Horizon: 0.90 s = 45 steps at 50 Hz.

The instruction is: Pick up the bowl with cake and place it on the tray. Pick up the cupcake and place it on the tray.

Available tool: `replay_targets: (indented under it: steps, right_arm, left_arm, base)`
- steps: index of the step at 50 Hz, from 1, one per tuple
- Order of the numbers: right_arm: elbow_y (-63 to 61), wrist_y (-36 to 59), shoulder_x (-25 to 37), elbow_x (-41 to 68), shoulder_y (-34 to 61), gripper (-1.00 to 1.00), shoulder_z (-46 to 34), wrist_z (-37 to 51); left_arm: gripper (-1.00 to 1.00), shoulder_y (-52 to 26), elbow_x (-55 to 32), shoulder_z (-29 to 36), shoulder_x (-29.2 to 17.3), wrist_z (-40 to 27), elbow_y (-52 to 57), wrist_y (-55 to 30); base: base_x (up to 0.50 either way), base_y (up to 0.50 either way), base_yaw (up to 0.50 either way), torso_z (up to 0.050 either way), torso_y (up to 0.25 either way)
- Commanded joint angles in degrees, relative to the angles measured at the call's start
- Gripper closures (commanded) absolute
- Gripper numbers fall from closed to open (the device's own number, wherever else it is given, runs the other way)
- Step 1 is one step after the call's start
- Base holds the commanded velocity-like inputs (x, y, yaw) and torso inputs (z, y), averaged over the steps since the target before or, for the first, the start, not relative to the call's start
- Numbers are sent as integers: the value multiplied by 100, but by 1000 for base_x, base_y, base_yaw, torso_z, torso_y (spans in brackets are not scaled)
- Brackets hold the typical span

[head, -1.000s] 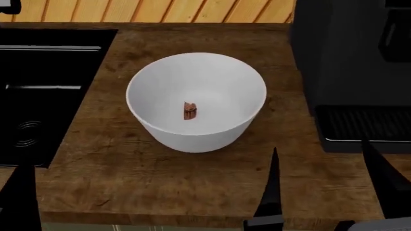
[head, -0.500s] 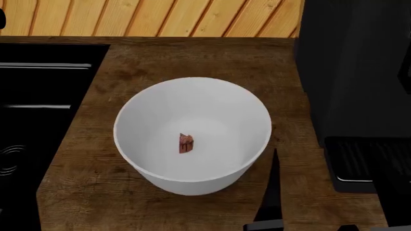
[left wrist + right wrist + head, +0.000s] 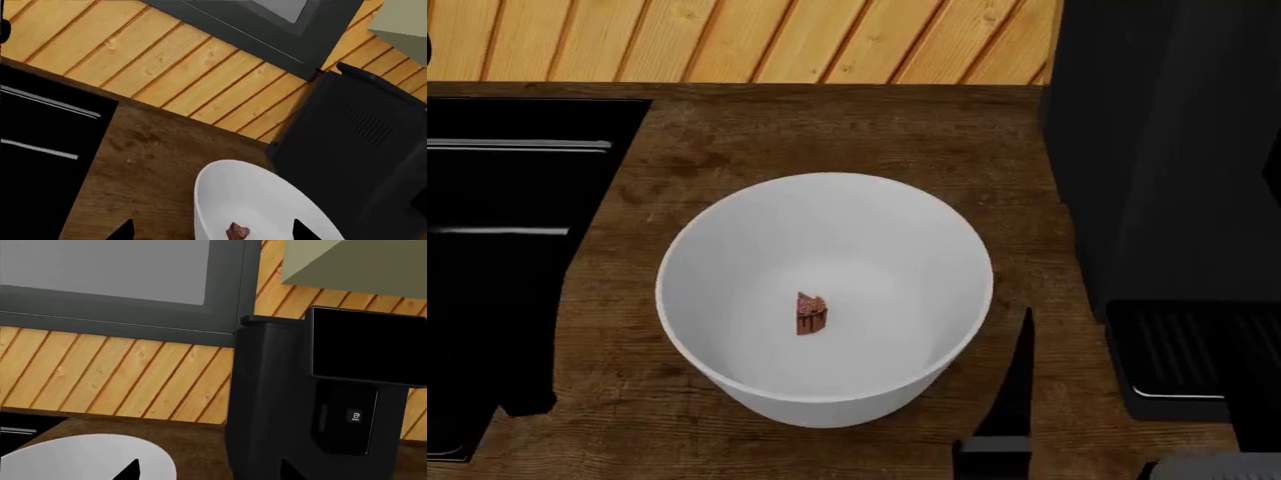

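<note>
Nothing placed yet: large glossy white bowl (image 3: 825,300) with tiny brown cake slice (image 3: 813,314) sits ungrasped on wooden counter (image 3: 827,130), both grippers' spread unclear, tray and cupcake unseen.

The large round white bowl (image 3: 823,290) looks like glazed ceramic: smooth walls with a soft, even sheen and no pattern. Inside it, the tiny brown layered cake slice (image 3: 811,313) has a rough, crumbly look, with a pinkish speckled top. The dark brown wooden countertop (image 3: 827,135) is matt and weathered, with visible grain and blotchy stains. Behind it, the light wooden wall panelling (image 3: 761,40) is smooth, warm-toned pine in diagonal planks with small knots. The black sink (image 3: 507,230) appears flat and matt, with thin metallic-looking highlights. The tall black machine (image 3: 313,400) looks like matt plastic, and its dark screen panel (image 3: 367,347) is glossier.
</note>
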Motion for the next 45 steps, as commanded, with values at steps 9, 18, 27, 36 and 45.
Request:
replay_targets:
  steps: [9,18,27,36,45]
  right_arm:
    - [184,387,-107,981,346,-100,-137,374]
    - [178,307,-180,752,273,-100,-214,347]
    - [104,274,-137,760,228,-100,-193,416]
    - [78,170,-53,722,109,-100,-138,384]
    - [58,75,16,700,-16,-100,-106,345]
  left_arm:
    - [-100,-3031,-2719,1673,396,-1226,-2525,-594]
    - [-100,-3606,-2639,2058,591,-1074,-3415,-846]
    - [-100,-3711,-2326,2387,749,-774,-4112,-1033]
    - [-100,-3613,-2034,2583,815,-528,-4489,-1087]
    - [-100,-3451,-1850,2555,763,-654,-4250,-915]
  base:
    - [0,0,0,0,0]
    - [0,0,0,0,0]
    - [0,0,0,0,0]
    - [0,0,0,0,0]
    - [0,0,0,0,0]
